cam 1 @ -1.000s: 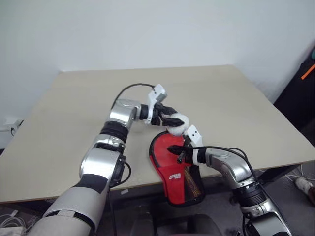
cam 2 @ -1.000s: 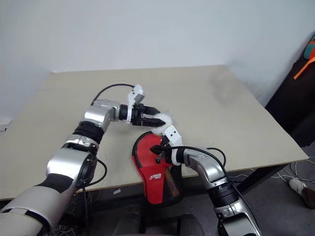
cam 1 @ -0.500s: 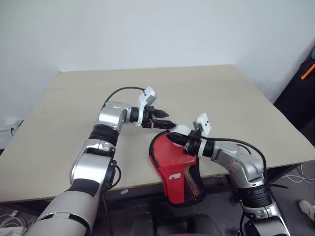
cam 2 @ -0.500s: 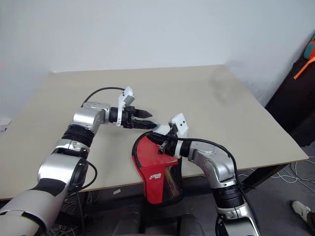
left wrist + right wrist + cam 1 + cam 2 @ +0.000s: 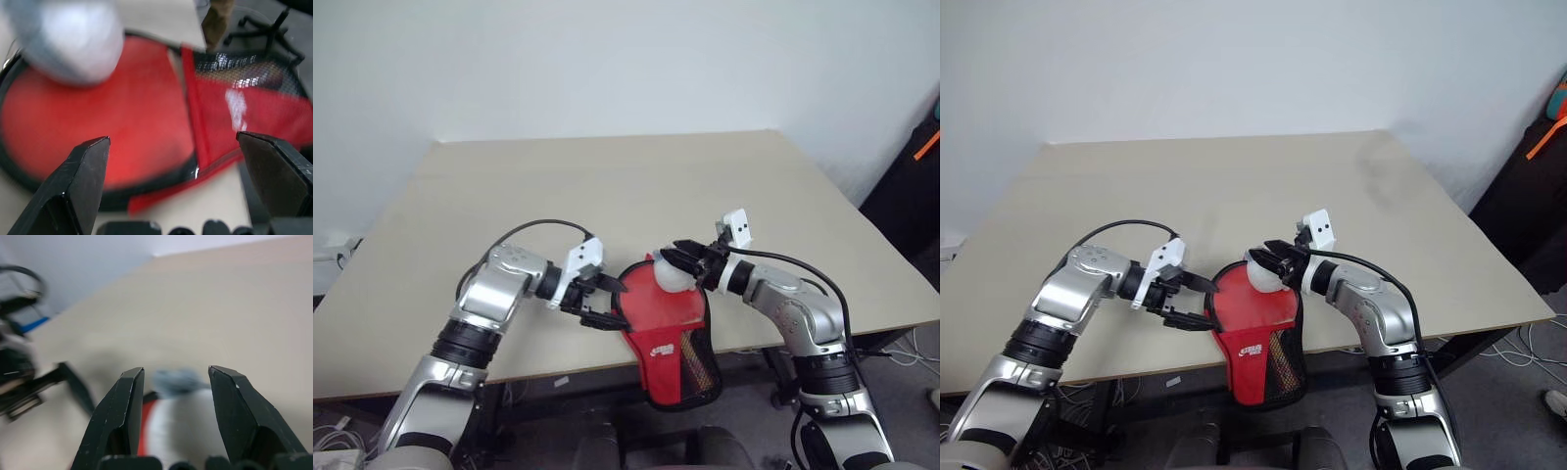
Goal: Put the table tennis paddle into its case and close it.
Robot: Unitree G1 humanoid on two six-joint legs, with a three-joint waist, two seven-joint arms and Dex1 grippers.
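Note:
The case (image 5: pixel 661 318) lies at the table's front edge, red with a black rim, its mesh narrow end hanging over the edge. The paddle is hidden; I cannot tell it apart from the red case. A white rounded lump (image 5: pixel 668 277) rests on the case's wide end. My right gripper (image 5: pixel 675 255) hovers just over that lump, fingers apart; in the right wrist view the lump (image 5: pixel 181 426) shows low between them. My left gripper (image 5: pixel 615 306) stands open at the case's left rim, pointing across it; in the left wrist view the red panel (image 5: pixel 122 117) spans the gap between its fingers (image 5: pixel 78 181).
The beige table (image 5: pixel 607 176) stretches back to a white wall. A dark object with an orange stripe (image 5: pixel 915 186) stands off the table's right side. Cables lie on the floor at the right (image 5: pixel 901 343).
My left gripper pulled back from beyond the case's far end to its left rim. My right gripper lifted off the red panel, swung to the wide end and opened.

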